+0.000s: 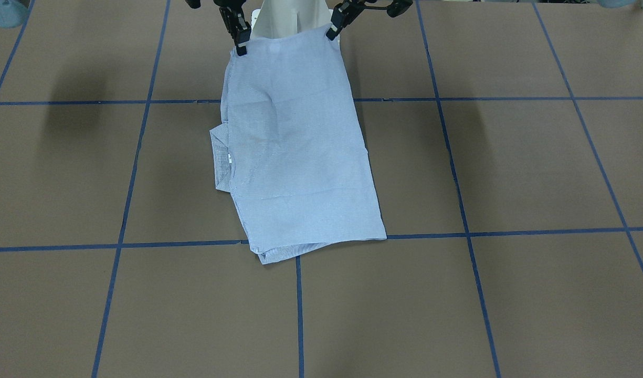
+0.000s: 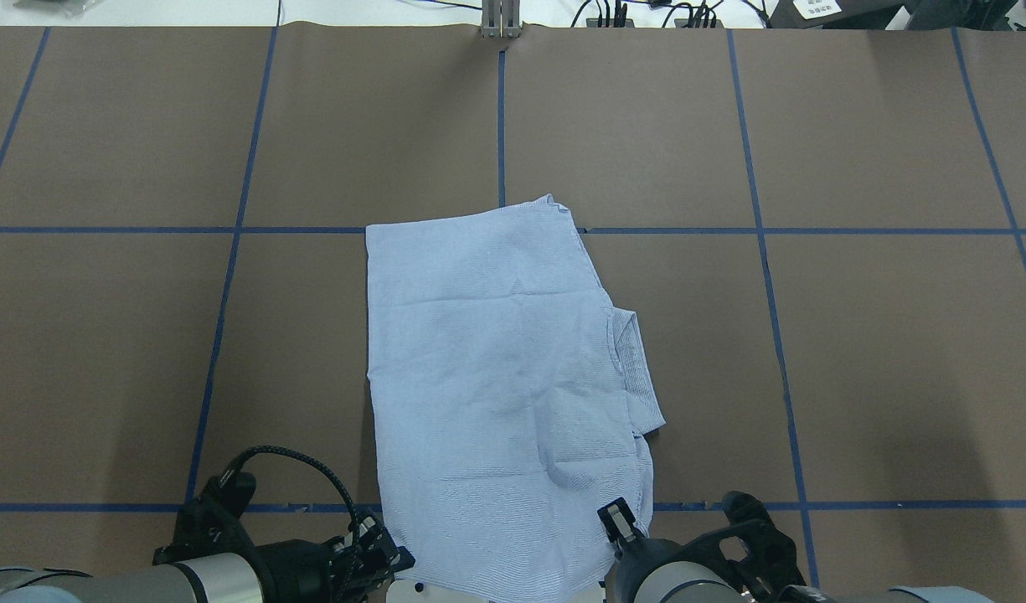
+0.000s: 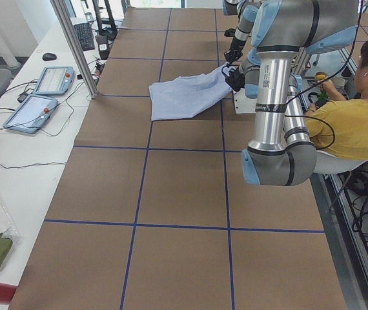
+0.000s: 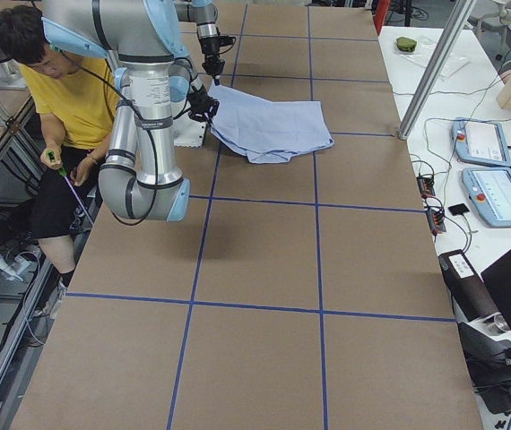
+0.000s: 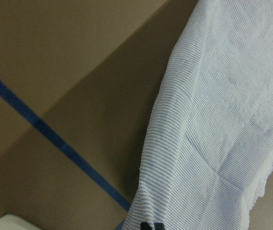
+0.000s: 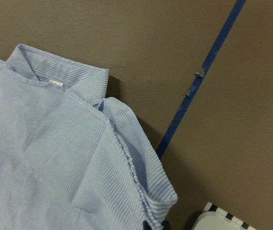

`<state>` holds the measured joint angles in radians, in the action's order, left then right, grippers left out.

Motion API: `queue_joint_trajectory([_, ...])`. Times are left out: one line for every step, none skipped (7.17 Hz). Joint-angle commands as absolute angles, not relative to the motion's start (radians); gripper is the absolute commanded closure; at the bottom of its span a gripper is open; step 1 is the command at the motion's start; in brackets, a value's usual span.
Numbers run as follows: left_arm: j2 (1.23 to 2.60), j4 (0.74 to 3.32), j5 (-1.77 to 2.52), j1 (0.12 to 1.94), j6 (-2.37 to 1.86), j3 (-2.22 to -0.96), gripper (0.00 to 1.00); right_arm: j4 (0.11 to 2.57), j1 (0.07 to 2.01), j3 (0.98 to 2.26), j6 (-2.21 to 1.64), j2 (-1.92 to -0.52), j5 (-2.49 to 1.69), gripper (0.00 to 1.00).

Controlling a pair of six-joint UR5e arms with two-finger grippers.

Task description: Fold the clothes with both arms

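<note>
Both of my claws are holding up the near end of the shirt point(image 2: 496, 360), which lies on the table point(image 2: 898, 377) as a long folded strip. My left claw point(image 2: 377, 559) is pinching the near left corner, and my right claw point(image 2: 620, 521) is gripping the near right corner. The view from across the table shows the same thing: left claw point(image 1: 331, 32) and right claw point(image 1: 241, 48) each have fabric between the tips, and that end hangs raised off the brown top. From my grip the shirt runs straight out towards 12 o'clock, so its long axis goes 6 to 12, tilting perhaps a hair towards 11 on its right edge. The far end lies flat, well away from both claws. The far left corner is dead ahead of my left claw, while the far right corner sits inward of my right claw. The collar point(image 2: 634, 368) pokes out at 3 o'clock about halfway along (my right wrist camera catches its small white label point(image 6: 56, 83)), so my right claw is the one nearer to it. The count is one shirt, one collar, one label and two claws, both busy. I judge the next move carries this near end up and over towards 12 o'clock, both claws level, to halve the length.
</note>
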<state>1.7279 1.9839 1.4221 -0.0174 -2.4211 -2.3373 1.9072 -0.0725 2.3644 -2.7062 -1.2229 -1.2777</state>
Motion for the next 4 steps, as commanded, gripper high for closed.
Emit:
queue_joint_trajectory([1.706, 1.928, 1.454, -0.020, -2.460, -2.437, 1.00, 1.985, -0.074, 2.440, -2.707, -1.218, -1.282, 1.00])
queue_joint_trajectory([1.688, 1.928, 1.465, -0.014, -2.461, -2.468, 1.00, 1.983, -0.013, 2.442, -2.701, -1.215, -1.290, 1.00])
queue_joint_trajectory([1.696, 1.928, 1.465, 0.001, -2.462, -2.445, 1.00, 1.982, 0.056, 2.419, -2.682, -1.178, -1.320, 1.00])
queue_joint_trajectory([1.701, 1.931, 1.465, 0.052, -2.457, -2.418, 1.00, 1.959, 0.136, 2.337, -2.636, -1.119, -1.340, 1.00])
